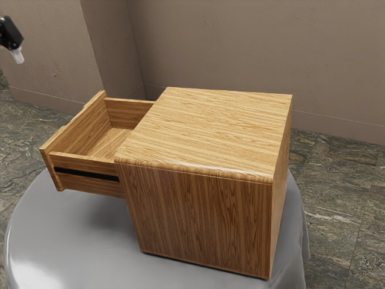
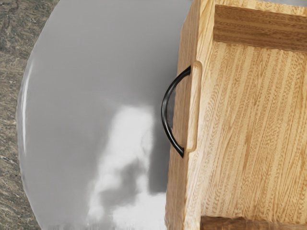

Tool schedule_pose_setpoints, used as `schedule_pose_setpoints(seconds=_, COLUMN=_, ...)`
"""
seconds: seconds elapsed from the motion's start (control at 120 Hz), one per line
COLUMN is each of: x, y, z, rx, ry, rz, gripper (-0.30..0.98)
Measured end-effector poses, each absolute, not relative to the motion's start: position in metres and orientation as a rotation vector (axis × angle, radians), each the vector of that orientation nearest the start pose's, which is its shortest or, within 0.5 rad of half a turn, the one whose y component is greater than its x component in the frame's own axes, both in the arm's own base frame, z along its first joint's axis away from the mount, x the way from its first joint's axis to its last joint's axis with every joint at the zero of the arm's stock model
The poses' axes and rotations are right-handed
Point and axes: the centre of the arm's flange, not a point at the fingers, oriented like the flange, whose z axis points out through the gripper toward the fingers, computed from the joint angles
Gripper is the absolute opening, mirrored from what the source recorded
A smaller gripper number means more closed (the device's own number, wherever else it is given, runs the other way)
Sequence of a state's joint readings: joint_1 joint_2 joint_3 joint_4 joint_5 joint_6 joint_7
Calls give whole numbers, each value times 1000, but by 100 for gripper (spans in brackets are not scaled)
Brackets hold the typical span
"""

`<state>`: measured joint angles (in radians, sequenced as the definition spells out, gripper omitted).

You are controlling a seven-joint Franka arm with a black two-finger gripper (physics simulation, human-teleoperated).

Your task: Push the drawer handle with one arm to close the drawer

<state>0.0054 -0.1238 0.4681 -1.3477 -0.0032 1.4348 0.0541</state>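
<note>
Out jutted the drawer (image 1: 84, 163) from the cabinet (image 1: 204, 132), its handle (image 2: 164, 110) inside the table's (image 1: 66, 247) edge! Open air separated it from the claw (image 1: 18, 55); wide or narrow, I couldn't tell.

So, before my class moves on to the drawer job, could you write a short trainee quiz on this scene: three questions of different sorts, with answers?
1. Multiple choice. What colour is the handle on the drawer?
a) white
b) black
c) red

2. True or false. The pincer hangs apart from the drawer, not touching it.

3. Fill in the missing word. The drawer juts out of the cabinet, so at this moment it is ____.

Key: 1. b; 2. true; 3. open
</note>
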Motion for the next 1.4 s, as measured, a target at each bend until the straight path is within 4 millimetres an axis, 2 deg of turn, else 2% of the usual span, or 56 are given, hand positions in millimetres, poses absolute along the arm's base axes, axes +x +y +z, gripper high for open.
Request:
schedule_pose_setpoints(seconds=0.042, x=423, y=192, z=743, rx=-3153, ry=-470, rz=-267, gripper=66)
schedule_pose_setpoints(seconds=0.067, x=417, y=177, z=726, rx=-3170, ry=-415, rz=-227, gripper=66)
schedule_pose_setpoints(seconds=0.083, x=408, y=175, z=711, rx=-3175, ry=-406, rz=-193, gripper=66)
schedule_pose_setpoints(seconds=0.158, x=374, y=187, z=665, rx=-3168, ry=-454, rz=-100, gripper=66)
schedule_pose_setpoints(seconds=0.267, x=360, y=192, z=620, rx=-3136, ry=-475, rz=1, gripper=67)
schedule_pose_setpoints(seconds=0.325, x=342, y=192, z=599, rx=-3126, ry=-472, rz=10, gripper=67)
schedule_pose_setpoints(seconds=0.4, x=312, y=222, z=575, rx=-3106, ry=-584, rz=3, gripper=67)
schedule_pose_setpoints(seconds=0.45, x=300, y=231, z=560, rx=-3104, ry=-622, rz=10, gripper=67)
schedule_pose_setpoints(seconds=0.525, x=289, y=244, z=554, rx=-3067, ry=-666, rz=3, gripper=67)
schedule_pose_setpoints(seconds=0.6, x=289, y=252, z=556, rx=-3008, ry=-652, rz=-2, gripper=67)
schedule_pose_setpoints(seconds=0.667, x=293, y=270, z=560, rx=-2983, ry=-640, rz=-21, gripper=67)
schedule_pose_setpoints(seconds=0.725, x=315, y=293, z=556, rx=-2968, ry=-610, rz=-18, gripper=67)
schedule_pose_setpoints(seconds=0.758, x=336, y=303, z=552, rx=-2962, ry=-581, rz=-6, gripper=67)
schedule_pose_setpoints(seconds=0.842, x=375, y=313, z=540, rx=-2957, ry=-508, rz=6, gripper=67)
schedule_pose_setpoints(seconds=0.925, x=392, y=312, z=539, rx=-2957, ry=-470, rz=-21, gripper=67)
schedule_pose_setpoints(seconds=1.05, x=404, y=302, z=542, rx=-2999, ry=-435, rz=-79, gripper=65)
schedule_pose_setpoints(seconds=1.192, x=403, y=287, z=539, rx=-3085, ry=-373, rz=-112, gripper=30)
schedule_pose_setpoints(seconds=1.267, x=397, y=285, z=531, rx=-3155, ry=-391, rz=-66, gripper=21)
schedule_pose_setpoints(seconds=1.4, x=385, y=297, z=520, rx=-3192, ry=-347, rz=5, gripper=5)
